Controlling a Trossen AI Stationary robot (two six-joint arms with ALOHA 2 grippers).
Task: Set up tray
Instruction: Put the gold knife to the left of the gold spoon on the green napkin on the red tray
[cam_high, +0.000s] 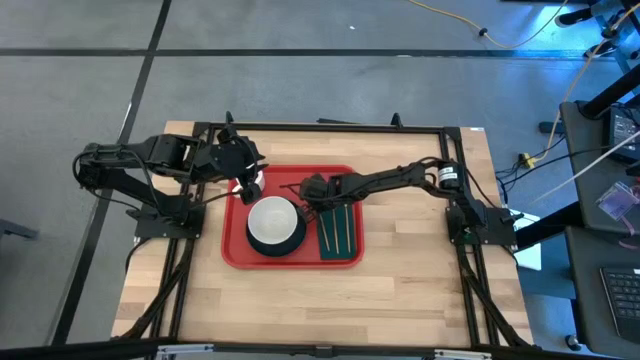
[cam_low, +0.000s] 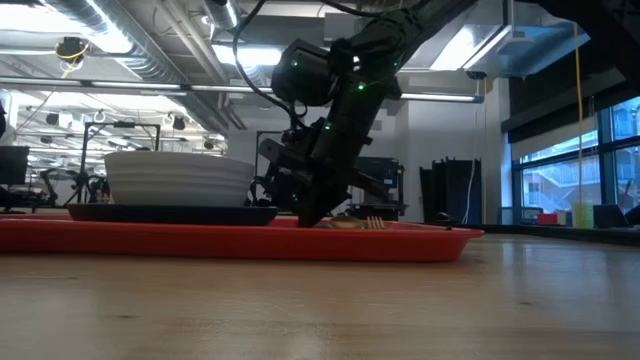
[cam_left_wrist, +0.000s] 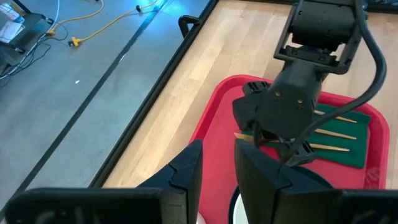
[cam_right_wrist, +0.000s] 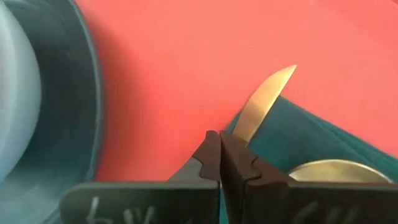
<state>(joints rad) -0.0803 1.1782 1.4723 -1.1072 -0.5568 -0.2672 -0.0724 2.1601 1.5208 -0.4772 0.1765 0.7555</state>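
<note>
- A large flat red plastic tray (cam_high: 232, 240) with rounded corners and a low raised rim lies at the middle of the pale wooden table (cam_high: 400, 290), nearer its far edge.
- On the tray's left half sits a round dark plate (cam_high: 272, 243), and a white round bowl (cam_high: 272, 218) stands on that plate. The bowl is empty.
- On the tray's right half lies a dark green rectangular napkin (cam_high: 345, 248). Gold-coloured cutlery (cam_high: 334, 231) lies on it side by side, running from the tray's far side to its near side.
- In the right wrist view, a gold knife blade (cam_right_wrist: 264, 102) pokes past the napkin's corner onto bare red tray, and the rounded gold end of another piece (cam_right_wrist: 339, 171) lies on the napkin beside it.
- The right gripper (cam_high: 310, 189) is low over the tray, at the far end of the napkin, just beside the bowl. Its fingers are pressed fully together with nothing between them.
- The left gripper (cam_high: 246, 186) hovers over the tray's far left corner. Its fingers stand a little apart and hold nothing.
- Bare red tray shows along the far rim between the two grippers.
- Bare wood stretches wide in front of the tray and to both sides, inside the black frame (cam_high: 330, 127) around the table.
</note>
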